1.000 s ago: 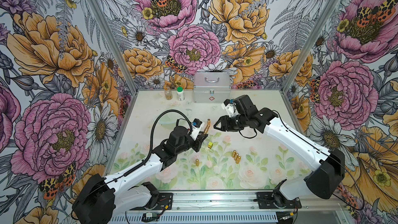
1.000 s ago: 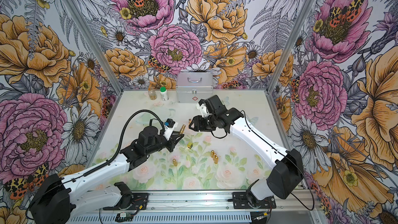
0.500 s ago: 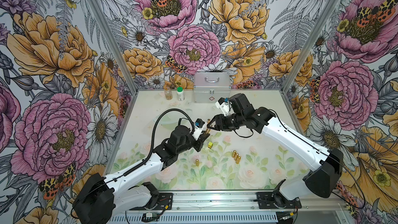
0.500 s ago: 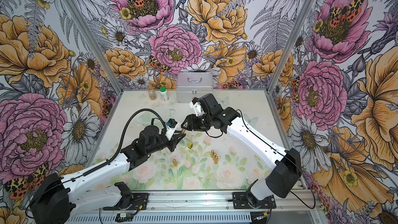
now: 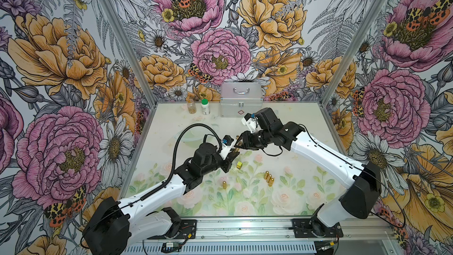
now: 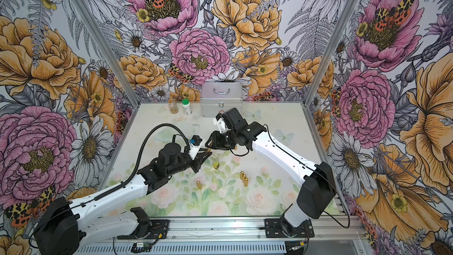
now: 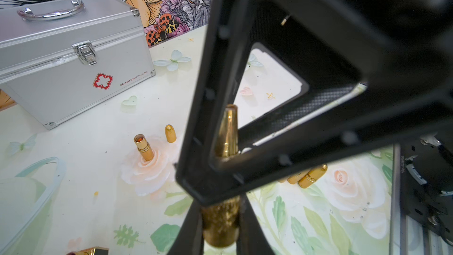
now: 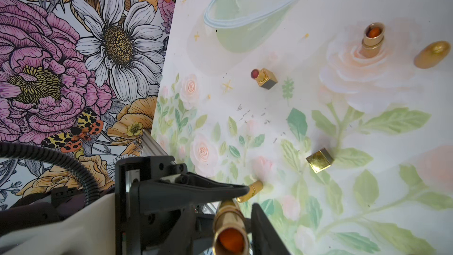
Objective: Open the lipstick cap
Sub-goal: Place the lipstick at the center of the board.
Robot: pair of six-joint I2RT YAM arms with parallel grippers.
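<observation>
Since a second ago our right gripper point(image 5: 242, 142) has closed in on the lipstick point(image 7: 226, 131), which the left gripper point(image 5: 231, 155) clamps tight in the air above the middle of the table point(image 5: 282, 128), and the right jaws now straddle its tip, though we cannot tell whether they pinch it.

We are noting the lipstick point(image 7: 226, 131) as glossy, gold and metal-looking, its lower barrel rough and glittery. We are recording the case point(image 7: 73, 52) as brushed silver metal with a polished handle and latch. The table point(image 7: 98, 131) is showing a smooth, matt printed surface. The cable conduit point(image 8: 49, 158) is presenting as ribbed black plastic.
</observation>
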